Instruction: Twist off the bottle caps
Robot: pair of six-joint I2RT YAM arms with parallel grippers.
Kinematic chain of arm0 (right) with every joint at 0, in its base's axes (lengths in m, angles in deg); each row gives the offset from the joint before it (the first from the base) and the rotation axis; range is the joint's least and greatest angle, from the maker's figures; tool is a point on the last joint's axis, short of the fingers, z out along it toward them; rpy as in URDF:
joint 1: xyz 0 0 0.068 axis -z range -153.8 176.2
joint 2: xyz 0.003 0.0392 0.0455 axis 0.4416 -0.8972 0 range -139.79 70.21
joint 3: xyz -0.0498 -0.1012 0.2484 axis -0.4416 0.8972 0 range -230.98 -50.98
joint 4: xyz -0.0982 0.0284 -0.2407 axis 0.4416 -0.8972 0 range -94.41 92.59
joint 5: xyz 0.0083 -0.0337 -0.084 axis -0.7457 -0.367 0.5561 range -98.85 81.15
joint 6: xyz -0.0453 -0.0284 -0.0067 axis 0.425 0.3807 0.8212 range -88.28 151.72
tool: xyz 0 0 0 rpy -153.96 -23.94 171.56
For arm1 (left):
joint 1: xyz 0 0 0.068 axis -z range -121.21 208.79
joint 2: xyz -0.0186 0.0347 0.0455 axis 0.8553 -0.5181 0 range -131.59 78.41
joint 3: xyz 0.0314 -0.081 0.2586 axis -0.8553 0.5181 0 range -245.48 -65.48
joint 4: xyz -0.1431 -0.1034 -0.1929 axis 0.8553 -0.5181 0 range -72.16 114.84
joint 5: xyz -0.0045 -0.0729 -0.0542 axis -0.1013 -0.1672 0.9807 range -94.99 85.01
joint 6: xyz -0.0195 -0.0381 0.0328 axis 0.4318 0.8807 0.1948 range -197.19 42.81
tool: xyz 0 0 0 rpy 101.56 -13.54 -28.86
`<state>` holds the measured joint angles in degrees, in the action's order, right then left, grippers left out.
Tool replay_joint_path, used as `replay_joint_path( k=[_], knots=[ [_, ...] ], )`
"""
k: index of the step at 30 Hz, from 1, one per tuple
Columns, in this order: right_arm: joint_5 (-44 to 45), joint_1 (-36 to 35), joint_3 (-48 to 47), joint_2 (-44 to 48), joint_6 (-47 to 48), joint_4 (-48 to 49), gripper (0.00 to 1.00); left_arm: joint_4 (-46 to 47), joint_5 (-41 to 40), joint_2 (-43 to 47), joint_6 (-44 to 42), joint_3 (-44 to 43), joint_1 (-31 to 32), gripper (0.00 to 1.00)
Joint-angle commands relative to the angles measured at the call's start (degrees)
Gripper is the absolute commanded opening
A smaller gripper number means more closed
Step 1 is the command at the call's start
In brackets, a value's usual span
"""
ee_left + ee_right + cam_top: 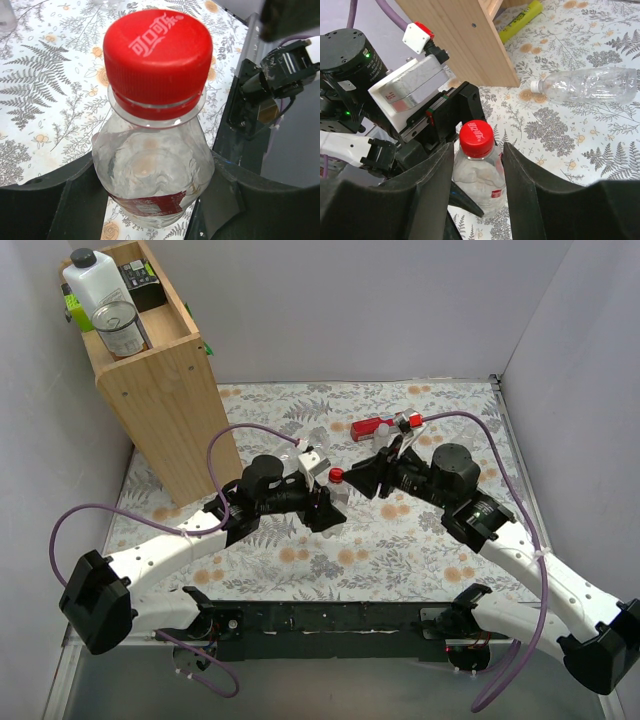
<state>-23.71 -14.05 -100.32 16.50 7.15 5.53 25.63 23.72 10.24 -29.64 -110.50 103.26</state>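
Left pincer (150, 212) clamped clear bottle (150, 160) by body. Right pincer (477, 150) part open, just short of red cap (476, 139), apparently not touching. Step: grasping cap. Next: close, twist off.

Cap (157, 60): red, white lettering printed on top.
Bottle (150, 170): clear, red label band.
Second bottle (590, 85): clear, white neck.
Table cover (400, 540): white ground, grey fern fronds, orange blossoms scattered.
Crate (165, 390): pale natural wood.
Jug (92, 282): white, dark lid.
Can (121, 330): silver metal.
Cables (353, 12): purple.
Arms (165, 555): white shells, black joints.
Tube (520, 21): yellow-green.
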Motion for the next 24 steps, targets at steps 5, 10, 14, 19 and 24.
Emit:
replay_joint_path(
  k=[5, 10, 14, 19, 24],
  knots=[
    [2.9, -2.6, -1.4, -0.6, -2.3, 2.5, 0.5, -2.2, -5.3, -0.7, -0.3, -3.1, 0.1, 0.18],
    [2.8, -3.5, -2.0, -2.3, -2.5, 2.2, 0.5, -2.3, -5.5, -0.9, 0.0, -3.1, 0.2, 0.18],
    [3.1, -4.0, -2.2, -2.9, -2.1, 2.4, 0.5, -2.3, -5.0, -1.3, 0.0, -3.1, 0.2, 0.18],
    [3.6, -4.2, -3.0, -3.7, -1.7, 2.5, 0.5, -2.5, -5.0, -1.6, -0.1, -3.1, 0.6, 0.18],
    [4.0, -4.5, -3.4, -4.5, -1.4, 2.8, 0.5, -2.7, -5.1, -2.0, -0.4, -3.3, 1.6, 0.17]
  ],
)
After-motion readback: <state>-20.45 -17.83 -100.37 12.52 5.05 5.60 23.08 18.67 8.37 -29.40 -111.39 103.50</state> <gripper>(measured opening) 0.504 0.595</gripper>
